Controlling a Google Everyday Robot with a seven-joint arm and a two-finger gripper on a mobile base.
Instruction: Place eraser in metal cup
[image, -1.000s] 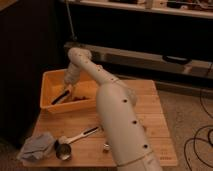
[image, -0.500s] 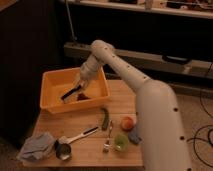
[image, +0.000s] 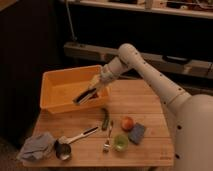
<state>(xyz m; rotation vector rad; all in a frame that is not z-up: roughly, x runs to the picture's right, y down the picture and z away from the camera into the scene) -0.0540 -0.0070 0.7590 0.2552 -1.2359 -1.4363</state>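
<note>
Two-finger gripper (image: 93, 90), on the white arm, over the near right wall of the yellow plastic bin (image: 52, 82) at far left of the wooden table (image: 147, 112); pincer clamped on the flat, oblong black eraser (image: 84, 97), held tilted, clear of the bin floor. Small shiny steel metal cup (image: 62, 150), long-handled, at near left beside a grey cloth (image: 36, 146), well apart from the eraser. Step, as judged: carry after lift. Next move calls for travel nearward and slightly left past the bin rim, then lowering over the cup's mouth before release. Against half a second earlier: eraser nearer the bin's right wall; arm drawn back, uncovering the rest of a blue rectangular sponge (image: 136, 133).
</note>
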